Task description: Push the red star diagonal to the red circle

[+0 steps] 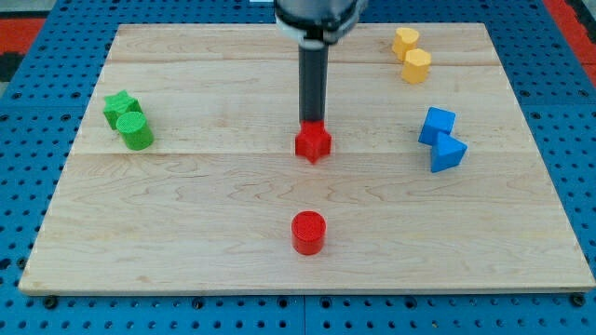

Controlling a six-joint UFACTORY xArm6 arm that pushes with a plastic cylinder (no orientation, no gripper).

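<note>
The red star (pixel 313 143) lies near the middle of the wooden board. The red circle (pixel 308 233) sits below it, toward the view's bottom, almost straight under the star. My tip (pixel 312 124) stands right at the star's top edge, touching or nearly touching it, with the dark rod rising toward the view's top.
A green star (pixel 119 105) and green cylinder (pixel 136 131) sit at the left. Two yellow blocks (pixel 411 56) lie at the top right. A blue cube (pixel 437 125) and blue triangle (pixel 449 154) sit at the right. The board's edge (pixel 307 293) runs along the bottom.
</note>
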